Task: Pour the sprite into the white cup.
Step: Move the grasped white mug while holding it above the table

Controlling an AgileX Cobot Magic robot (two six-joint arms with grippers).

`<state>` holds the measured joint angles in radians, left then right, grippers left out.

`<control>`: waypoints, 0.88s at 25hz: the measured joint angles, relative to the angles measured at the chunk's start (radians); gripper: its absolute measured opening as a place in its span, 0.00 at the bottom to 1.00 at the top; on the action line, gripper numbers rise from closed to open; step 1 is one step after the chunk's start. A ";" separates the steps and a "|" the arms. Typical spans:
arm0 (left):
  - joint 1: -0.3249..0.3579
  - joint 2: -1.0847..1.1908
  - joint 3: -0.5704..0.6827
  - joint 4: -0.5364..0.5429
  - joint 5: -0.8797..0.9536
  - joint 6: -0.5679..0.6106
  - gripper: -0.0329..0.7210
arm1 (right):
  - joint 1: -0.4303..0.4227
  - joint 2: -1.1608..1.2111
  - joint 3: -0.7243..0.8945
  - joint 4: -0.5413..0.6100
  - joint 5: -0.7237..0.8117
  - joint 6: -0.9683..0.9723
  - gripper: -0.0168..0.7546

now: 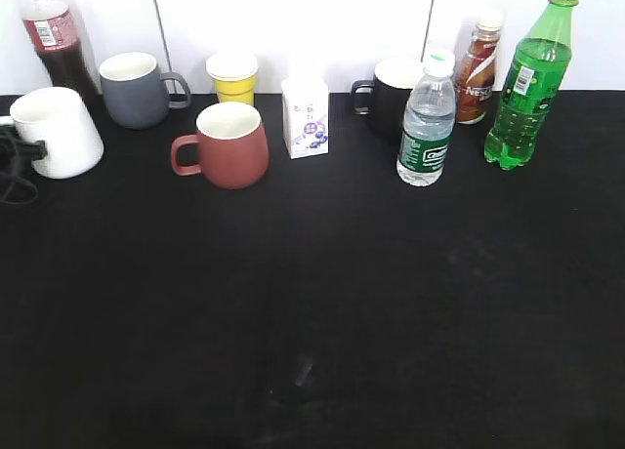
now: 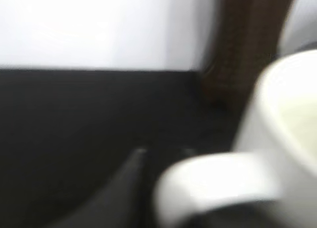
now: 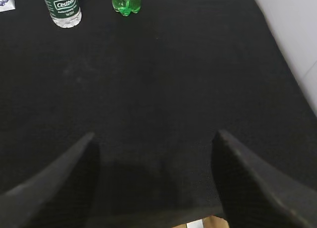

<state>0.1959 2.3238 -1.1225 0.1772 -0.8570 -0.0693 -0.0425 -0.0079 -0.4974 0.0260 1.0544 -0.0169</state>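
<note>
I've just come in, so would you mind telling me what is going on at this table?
The robot is setting up to pour the sprite into the white cup. The left tool is at the cup's handle at the table's left edge; whether it grips is unclear. The right tool is open over bare black table, well short of the sprite, which stands capped and upright at the back right.

Green sprite (image 1: 527, 88), white cup (image 1: 54, 132) — seemingly plain.

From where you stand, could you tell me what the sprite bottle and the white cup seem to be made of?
The sprite bottle looks like thin translucent green plastic: light passes through it, and its cap is green. The white cup appears to be glazed ceramic, opaque with a smooth, slightly shiny surface, though enamel can't be ruled out.
</note>
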 joint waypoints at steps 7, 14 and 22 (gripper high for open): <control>0.001 -0.054 0.018 0.039 0.032 -0.014 0.13 | 0.000 -0.001 0.000 0.000 0.000 0.000 0.70; -0.054 -0.526 0.456 0.118 -0.097 -0.050 0.13 | 0.000 0.008 -0.006 0.007 -0.015 0.000 0.70; -0.374 -0.650 0.565 0.194 -0.117 -0.068 0.12 | 0.000 0.774 0.147 0.017 -1.180 0.000 0.74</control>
<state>-0.1776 1.6734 -0.5580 0.3715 -0.9739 -0.1371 -0.0425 0.7656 -0.3504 0.0426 -0.1254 -0.0173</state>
